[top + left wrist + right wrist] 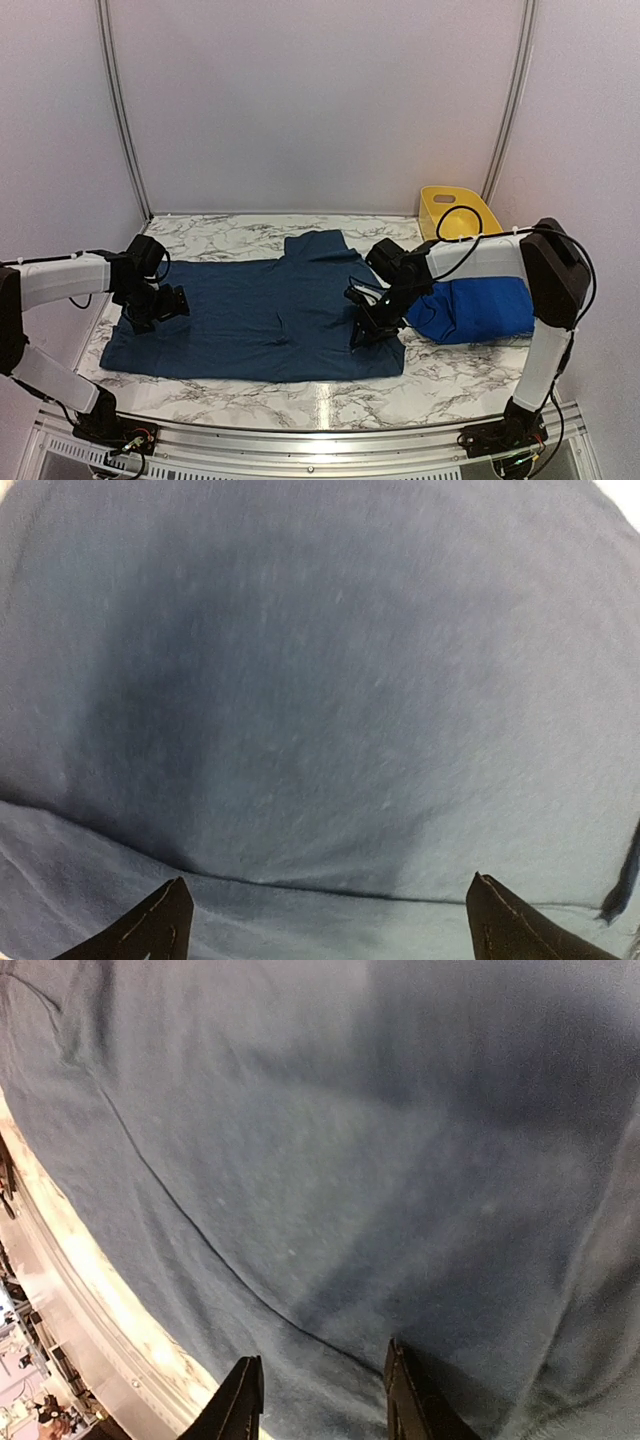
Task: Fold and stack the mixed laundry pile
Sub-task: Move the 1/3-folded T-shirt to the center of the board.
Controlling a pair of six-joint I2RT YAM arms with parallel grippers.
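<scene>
The dark garment (250, 320) lies spread flat on the surface (440, 385). The left pincer (160, 303) is released wide at its left edge. The right pincer (367, 325) is low on its right part, jaws narrowly apart; whether it grasps cloth I cannot tell. The blue garment (475, 310) lies bunched just right

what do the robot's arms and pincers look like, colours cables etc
The left arm and right arm are white tube-like links joined by bulky black housings. Thin black cables loop loosely along them. The left pincer and right pincer are black, each with two pointed, tapering fingers.
</scene>
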